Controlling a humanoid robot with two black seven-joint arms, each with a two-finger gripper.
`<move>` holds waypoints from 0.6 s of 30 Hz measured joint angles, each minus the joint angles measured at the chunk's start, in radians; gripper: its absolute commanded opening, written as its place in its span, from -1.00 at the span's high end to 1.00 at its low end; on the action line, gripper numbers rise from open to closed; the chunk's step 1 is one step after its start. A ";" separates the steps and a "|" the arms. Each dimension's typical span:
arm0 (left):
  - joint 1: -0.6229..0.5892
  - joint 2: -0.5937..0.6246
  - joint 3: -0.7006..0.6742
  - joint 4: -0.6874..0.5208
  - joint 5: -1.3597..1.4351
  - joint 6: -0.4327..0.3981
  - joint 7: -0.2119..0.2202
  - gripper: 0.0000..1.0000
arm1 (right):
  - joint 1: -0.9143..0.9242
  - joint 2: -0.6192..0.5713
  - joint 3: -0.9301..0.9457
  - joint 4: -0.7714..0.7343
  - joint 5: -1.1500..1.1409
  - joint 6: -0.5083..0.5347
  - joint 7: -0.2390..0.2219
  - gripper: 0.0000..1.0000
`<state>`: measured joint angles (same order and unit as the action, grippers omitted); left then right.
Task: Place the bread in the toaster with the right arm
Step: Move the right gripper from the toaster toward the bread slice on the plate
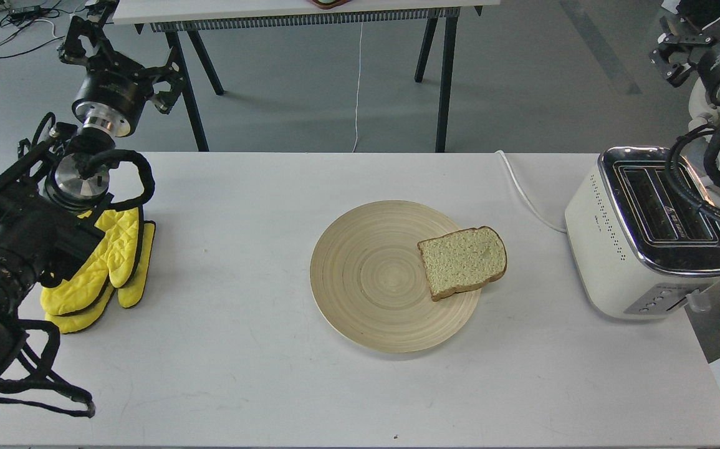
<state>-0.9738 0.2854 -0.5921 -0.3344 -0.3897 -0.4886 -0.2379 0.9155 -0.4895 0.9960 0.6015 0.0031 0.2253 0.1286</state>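
The bread [462,262], a pale slice with a brown crust, lies flat on the right side of a round wooden plate [366,274] at the table's middle, its corner overhanging the rim. The cream toaster [609,246] with a chrome top stands at the table's right edge, both slots showing nothing in them. My right gripper [677,47] hangs high at the upper right, above and behind the toaster, partly cut off by the frame edge; its fingers cannot be told apart. My left gripper [124,62] is raised at the upper left, fingers spread, nothing in it.
Yellow oven mitts [107,268] lie at the table's left under my left arm. The toaster's white cord [525,187] runs off the table's back edge. My right arm's black cables [687,187] cross over the toaster's top. A second table's black legs [444,81] stand behind.
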 measured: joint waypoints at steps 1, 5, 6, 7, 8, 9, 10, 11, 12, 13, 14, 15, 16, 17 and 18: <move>0.000 0.000 0.000 0.000 0.000 0.000 0.000 -1.00 | 0.000 0.000 -0.002 0.000 0.000 0.000 0.001 -0.99; 0.000 0.000 0.000 0.000 0.000 0.000 0.000 -1.00 | 0.001 -0.001 -0.014 0.010 0.000 0.000 0.002 -0.99; 0.000 0.000 0.000 0.000 0.000 0.000 0.000 -1.00 | 0.001 -0.002 -0.020 0.019 -0.002 0.000 0.002 -0.99; 0.000 0.000 0.000 0.000 0.000 0.000 0.000 -1.00 | -0.003 -0.005 -0.033 0.035 -0.004 0.000 0.003 -0.98; 0.000 0.000 -0.001 0.000 0.000 0.000 0.000 -1.00 | -0.008 -0.009 -0.048 0.057 -0.005 0.000 0.005 -0.98; 0.000 0.001 -0.001 0.000 0.000 0.000 0.000 -1.00 | -0.014 -0.015 -0.069 0.087 -0.007 -0.003 0.008 -0.98; 0.000 0.001 -0.001 0.000 0.000 0.000 0.000 -1.00 | -0.023 -0.024 -0.090 0.124 -0.012 -0.007 0.013 -0.98; 0.000 0.002 -0.001 0.000 0.000 0.000 0.000 -1.00 | -0.037 -0.041 -0.112 0.165 -0.022 -0.014 0.018 -0.98; 0.000 0.002 -0.001 0.000 0.000 0.000 0.000 -1.00 | -0.050 -0.058 -0.127 0.202 -0.037 -0.024 0.022 -0.97; 0.000 0.002 -0.001 0.000 0.000 0.000 0.000 -1.00 | -0.068 -0.081 -0.143 0.256 -0.065 -0.039 0.028 -0.97; 0.000 0.002 -0.001 0.000 0.000 0.000 0.000 -1.00 | -0.088 -0.101 -0.157 0.314 -0.102 -0.057 0.033 -0.97; 0.000 0.002 -0.001 0.000 0.000 0.000 0.000 -1.00 | -0.109 -0.115 -0.168 0.369 -0.147 -0.077 0.036 -0.96; 0.000 0.002 -0.001 0.000 0.000 0.000 0.000 -1.00 | -0.138 -0.129 -0.181 0.433 -0.208 -0.101 0.038 -0.96; 0.000 0.002 -0.002 0.000 0.000 0.000 0.000 -1.00 | -0.168 -0.140 -0.191 0.494 -0.279 -0.128 0.038 -0.96; 0.000 0.002 -0.002 0.000 0.000 0.000 0.000 -1.00 | -0.195 -0.149 -0.200 0.544 -0.347 -0.153 0.039 -0.96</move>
<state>-0.9742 0.2872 -0.5937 -0.3345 -0.3897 -0.4891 -0.2379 0.7209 -0.6383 0.7960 1.1455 -0.3435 0.0727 0.1678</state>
